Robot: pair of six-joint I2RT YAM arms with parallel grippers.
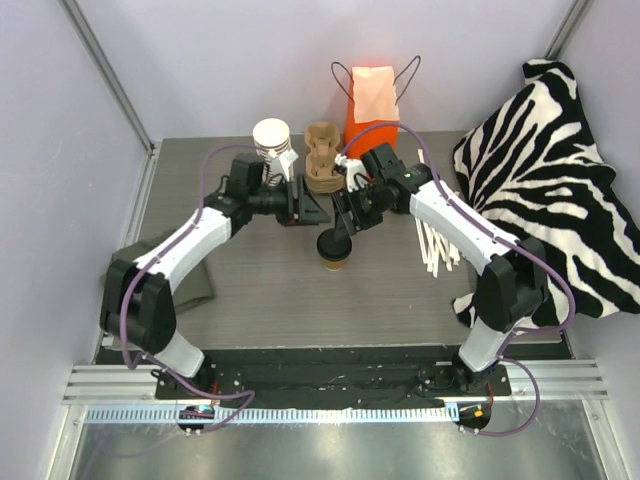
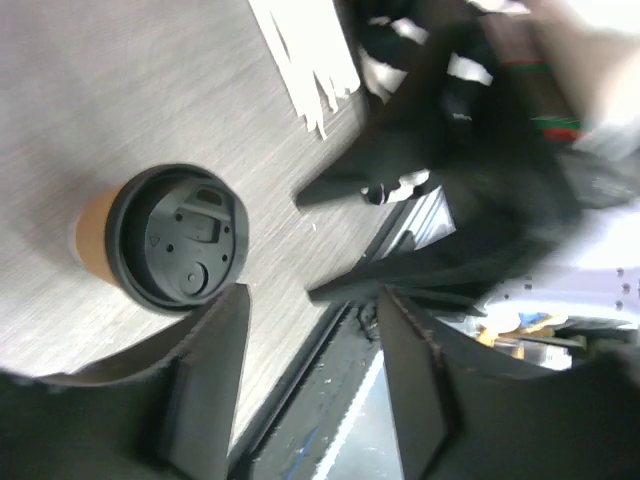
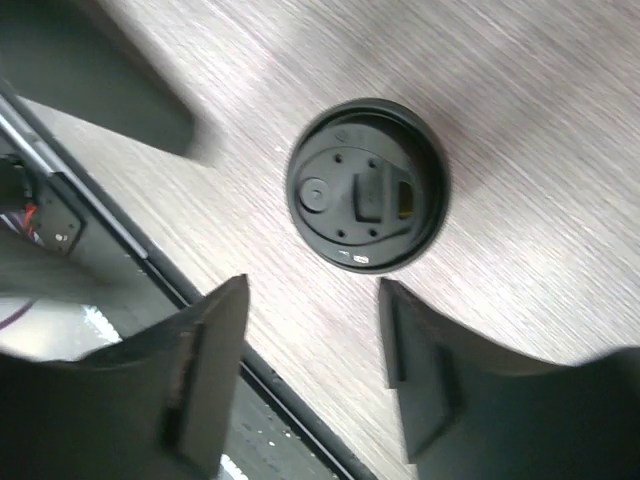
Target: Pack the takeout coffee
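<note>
Takeout coffee (image 3: 366,185) unheld below spread right hand (image 3: 312,300)

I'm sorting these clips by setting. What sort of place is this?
Likely a robot lab cell staged for takeout packing, not a café: plain partition walls enclose a grey table holding a lidded takeout coffee, a cup stack and an orange bag.

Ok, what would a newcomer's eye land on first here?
The zebra-striped cloth heaped at the right edge of the table, then the orange bag at the back. Mid-table, a black-lidded coffee cup stands alone, the left hand and right hand open close by.
</note>
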